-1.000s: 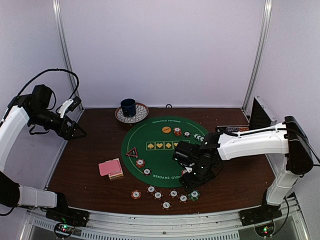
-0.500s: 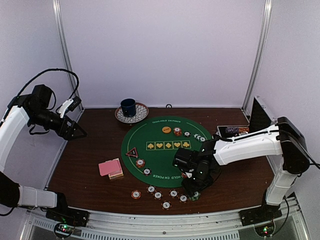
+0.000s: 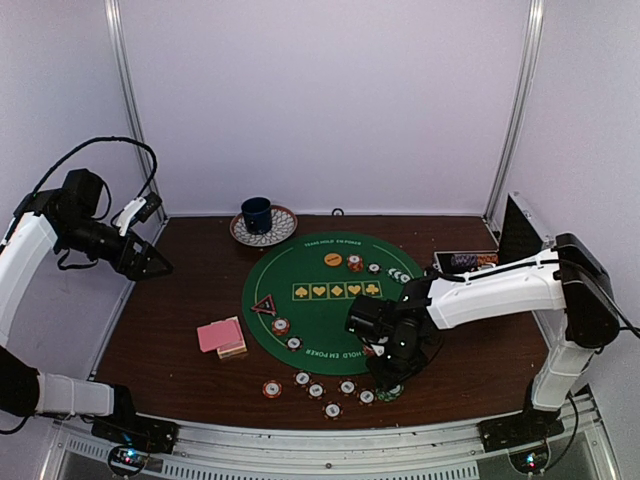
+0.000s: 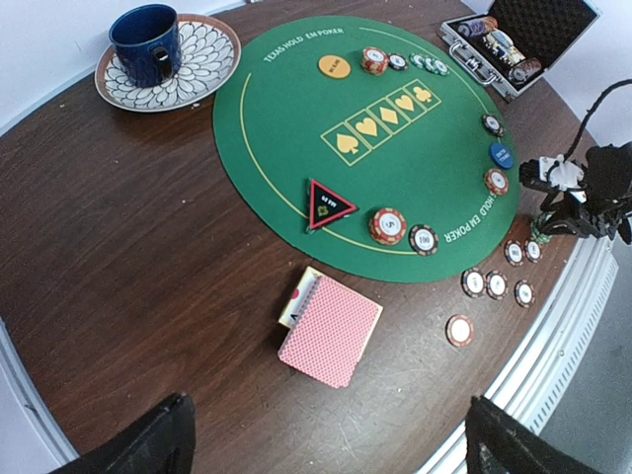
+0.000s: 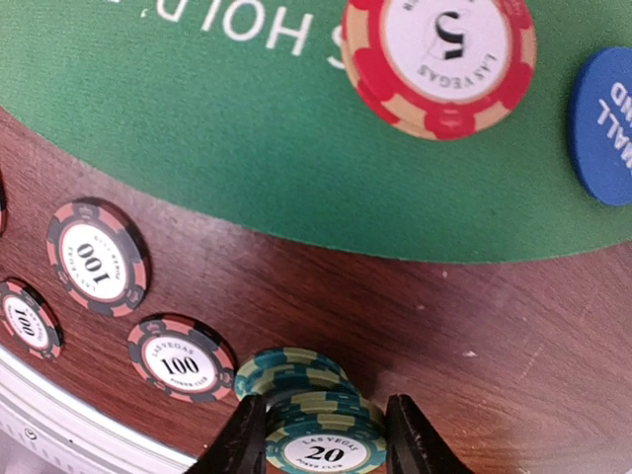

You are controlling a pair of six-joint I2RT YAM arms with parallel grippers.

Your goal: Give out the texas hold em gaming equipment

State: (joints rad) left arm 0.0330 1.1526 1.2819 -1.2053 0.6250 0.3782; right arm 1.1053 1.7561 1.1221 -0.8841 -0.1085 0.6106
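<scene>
Straddling a stack of green-striped round poker chips (image 5: 326, 450) on the dark wooden bench (image 5: 513, 336), the right pincer (image 5: 324, 407) sits narrow — clamped or not, I cannot tell; the left pincer (image 4: 326, 434) gapes wide.

From overhead the right claw (image 3: 385, 385) covered most of the green chip stack (image 5: 321, 434) beneath it, fingertips lost under the wrist. In its wrist view the bottom edge cut off the stack and both fingers (image 5: 242, 439), so whether they pressed it I couldn't tell. The blue disc (image 5: 602, 128) right of the claw ran off frame. The left claw (image 4: 331, 439) showed only two blurred dark tips.
</scene>
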